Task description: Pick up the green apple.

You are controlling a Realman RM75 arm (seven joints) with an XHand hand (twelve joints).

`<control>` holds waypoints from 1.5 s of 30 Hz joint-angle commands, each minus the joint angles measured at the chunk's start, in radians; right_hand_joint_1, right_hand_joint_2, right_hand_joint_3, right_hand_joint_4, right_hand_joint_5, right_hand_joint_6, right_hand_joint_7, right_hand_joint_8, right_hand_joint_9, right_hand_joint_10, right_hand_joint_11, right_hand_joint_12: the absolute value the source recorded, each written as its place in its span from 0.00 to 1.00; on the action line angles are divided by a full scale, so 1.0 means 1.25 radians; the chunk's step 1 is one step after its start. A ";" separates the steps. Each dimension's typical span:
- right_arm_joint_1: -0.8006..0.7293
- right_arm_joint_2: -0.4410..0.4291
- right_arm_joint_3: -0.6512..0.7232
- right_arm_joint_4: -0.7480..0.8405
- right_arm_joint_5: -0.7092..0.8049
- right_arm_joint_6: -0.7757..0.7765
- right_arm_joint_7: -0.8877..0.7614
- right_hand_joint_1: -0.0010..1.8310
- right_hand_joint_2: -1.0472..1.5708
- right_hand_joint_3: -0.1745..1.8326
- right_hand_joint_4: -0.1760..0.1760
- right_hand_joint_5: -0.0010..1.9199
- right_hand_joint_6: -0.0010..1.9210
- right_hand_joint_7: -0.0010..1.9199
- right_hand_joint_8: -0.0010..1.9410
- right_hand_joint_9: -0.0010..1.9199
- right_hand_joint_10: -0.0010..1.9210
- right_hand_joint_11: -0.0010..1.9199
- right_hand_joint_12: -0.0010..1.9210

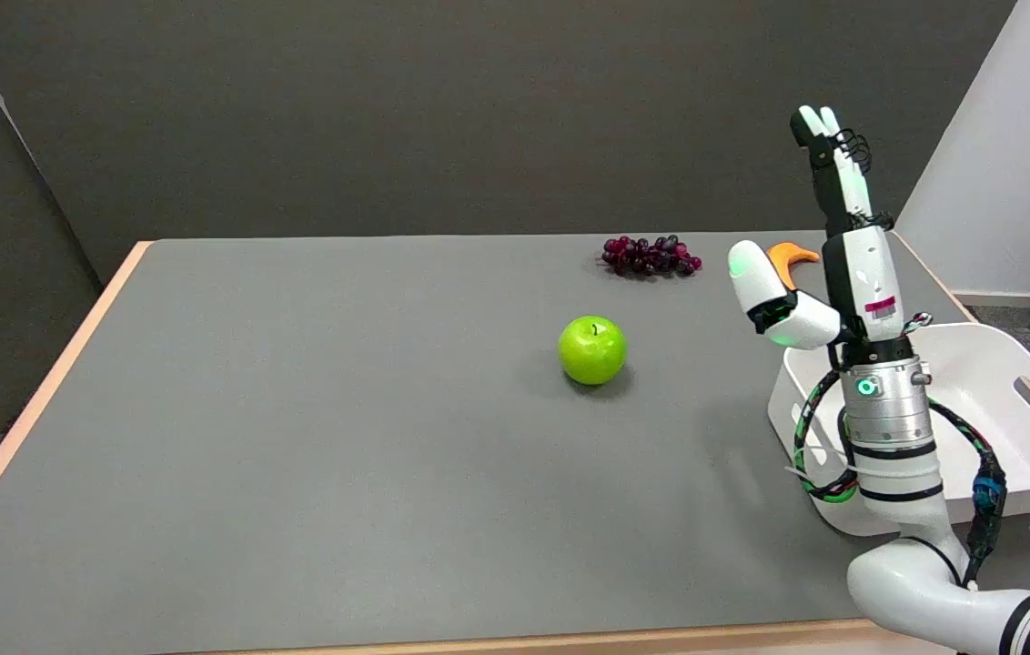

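Glossy green apple [592, 349], matt grey table [297, 437] edged in wood, smooth white plastic bin [1006, 437]

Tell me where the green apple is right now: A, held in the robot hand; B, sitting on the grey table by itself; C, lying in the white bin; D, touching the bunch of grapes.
B: the green apple sits alone on the grey table, apart from the grapes and the white bin, while the open robot hand is raised to its right, holding nothing.
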 commanded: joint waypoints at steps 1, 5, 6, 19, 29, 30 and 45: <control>0.004 0.002 0.020 0.028 -0.029 -0.067 -0.063 0.19 0.63 0.56 0.60 0.01 0.14 0.02 0.04 0.00 0.07 0.00 0.18; -0.002 0.014 0.037 0.061 -0.059 -0.097 -0.116 0.19 0.63 0.55 0.58 0.02 0.16 0.02 0.05 0.00 0.09 0.00 0.21; -0.004 0.021 0.039 0.068 -0.063 -0.104 -0.126 0.19 0.62 0.55 0.57 0.02 0.17 0.03 0.06 0.00 0.10 0.00 0.23; -0.017 0.197 0.141 0.312 -0.146 -0.726 -0.143 0.21 0.61 0.54 0.56 0.04 0.19 0.03 0.13 0.00 0.16 0.00 0.32; 0.053 0.197 0.177 0.408 -0.234 -1.018 -0.144 0.20 0.61 0.55 0.54 0.06 0.21 0.04 0.16 0.00 0.19 0.00 0.35; 0.059 0.198 0.179 0.412 -0.233 -1.041 -0.144 0.25 0.61 0.56 0.53 0.06 0.23 0.04 0.18 0.00 0.19 0.00 0.35; 0.229 0.191 0.023 0.376 -0.202 -1.270 -0.145 0.21 0.61 0.54 0.55 0.08 0.22 0.06 0.17 0.00 0.23 0.00 0.40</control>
